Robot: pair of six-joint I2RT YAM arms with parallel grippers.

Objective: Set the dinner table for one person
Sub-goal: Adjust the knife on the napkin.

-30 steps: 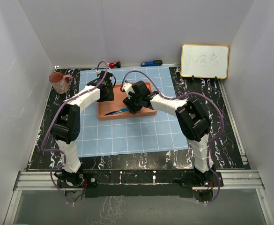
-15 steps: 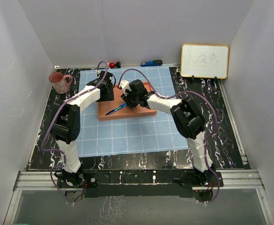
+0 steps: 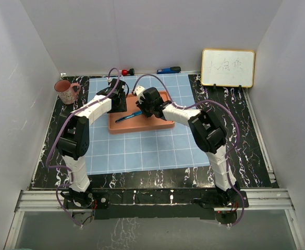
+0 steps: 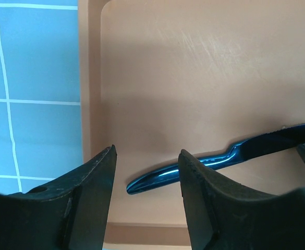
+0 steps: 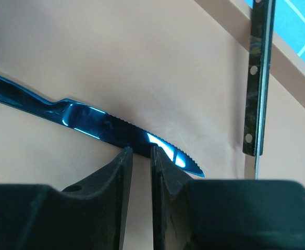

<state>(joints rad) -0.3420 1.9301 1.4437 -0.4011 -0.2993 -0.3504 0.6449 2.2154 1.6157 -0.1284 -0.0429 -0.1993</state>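
Right gripper, seen from its own wrist. Your fingers are drawn nearly together, with only a narrow slit between them. Their tips meet the serrated blade of the blue knife, which runs across both tips. You cannot tell whether the blade is clamped or merely touched. Directly under the tips lies the floor of the orange tray. Ahead and to the right of the tips, a second knife with a dark riveted handle lies apart from the blue one and crosses the tray's rim.

Left gripper. Your fingers are spread and hold nothing. The blue knife's handle end shows in the gap between them, just beyond the tips, and a tray corner lies ahead and to their left.

From above, both wrists crowd the same tray, one at each end of the blue knife.

Around the tray lies the light-blue gridded cloth, and under that the dinner table, black with white veins. Well off beyond your left gripper stands a pink mug. Well off beyond your right arm leans a whiteboard.
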